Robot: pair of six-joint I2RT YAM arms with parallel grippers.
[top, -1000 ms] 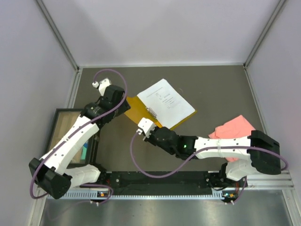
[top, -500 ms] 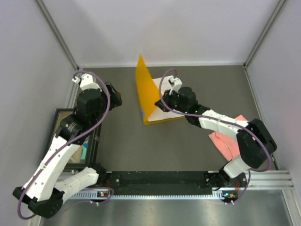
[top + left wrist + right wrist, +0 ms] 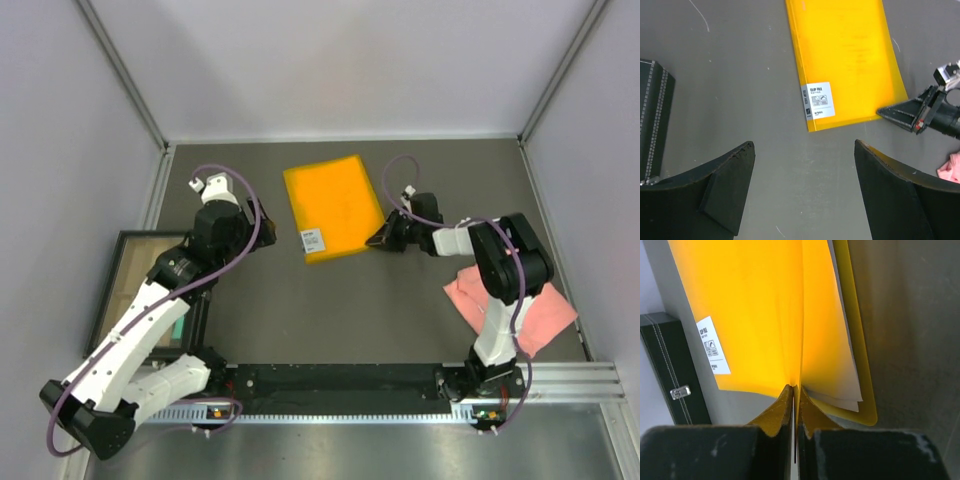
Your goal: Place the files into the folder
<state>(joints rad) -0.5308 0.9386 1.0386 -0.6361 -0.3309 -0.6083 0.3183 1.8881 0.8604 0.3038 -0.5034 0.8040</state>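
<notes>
Folder closed, right gripper seemingly pinching its cover, left gripper spread

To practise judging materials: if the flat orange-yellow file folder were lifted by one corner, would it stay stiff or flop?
Probably floppy: the flat orange-yellow file folder has a thin cover that bows up where the right gripper pinches its edge. Likely light, being thin sheets lying flat. The white paper sheets showing under the cover might slide out if tilted.
</notes>
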